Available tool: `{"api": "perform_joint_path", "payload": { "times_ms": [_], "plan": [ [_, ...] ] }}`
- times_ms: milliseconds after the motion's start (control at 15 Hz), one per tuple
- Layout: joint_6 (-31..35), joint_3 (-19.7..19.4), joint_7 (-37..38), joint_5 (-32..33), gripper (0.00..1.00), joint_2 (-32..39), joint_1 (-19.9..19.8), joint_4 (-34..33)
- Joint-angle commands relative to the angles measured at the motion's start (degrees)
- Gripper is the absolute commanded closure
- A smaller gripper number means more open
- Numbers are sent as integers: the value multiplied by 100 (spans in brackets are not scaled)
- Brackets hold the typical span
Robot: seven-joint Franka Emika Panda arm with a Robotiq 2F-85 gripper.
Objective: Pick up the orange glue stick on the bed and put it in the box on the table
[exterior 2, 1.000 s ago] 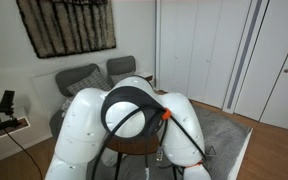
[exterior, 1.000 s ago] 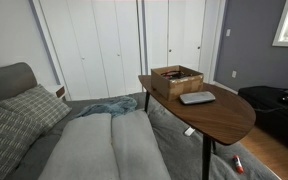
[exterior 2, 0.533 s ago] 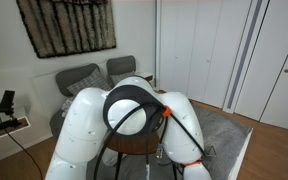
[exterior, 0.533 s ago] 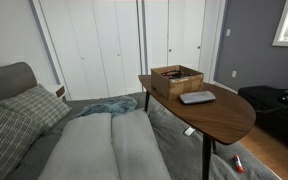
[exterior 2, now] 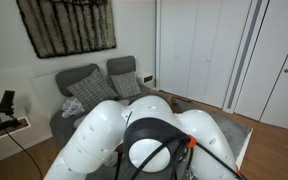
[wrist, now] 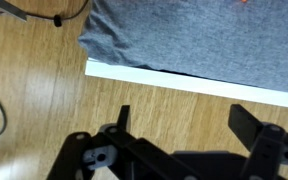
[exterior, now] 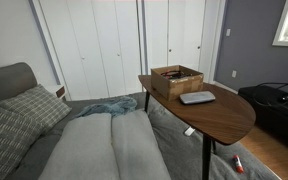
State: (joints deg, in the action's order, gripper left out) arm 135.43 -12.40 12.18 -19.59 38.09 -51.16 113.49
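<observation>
**Arm shifts, more of the pillows comes into sight**

Since the earlier frame the white arm has shifted, baring more of the pillows. In the wrist view the fingers stand wide apart. The gripper holds nothing above the wood floor, beside the white edge of the grey bed cover. The orange glue stick lies at that cover's floor-side edge. It is a small red-orange sliver that seems to slant down-right, and its ends cannot be told apart. The box sits at the table's far corner.

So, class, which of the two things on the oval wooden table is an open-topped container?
The brown square box at the far end of the table; the flat grey slab beside it lies low, with no opening.
</observation>
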Motion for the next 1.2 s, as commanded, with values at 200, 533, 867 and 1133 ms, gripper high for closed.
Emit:
{"api": "perform_joint_path", "payload": {
  "times_ms": [200, 533, 867, 1133],
  "plan": [
    [441, 311, -1422, 131, 0, 590, 284, -449],
    [556, 250, -1370, 88, 0, 682, 513, -432],
    [926, 477, -1831, 237, 0, 790, 670, -398],
    [1050, 1131, -2361, 159, 0, 1019, 962, -476]
  ]
}}
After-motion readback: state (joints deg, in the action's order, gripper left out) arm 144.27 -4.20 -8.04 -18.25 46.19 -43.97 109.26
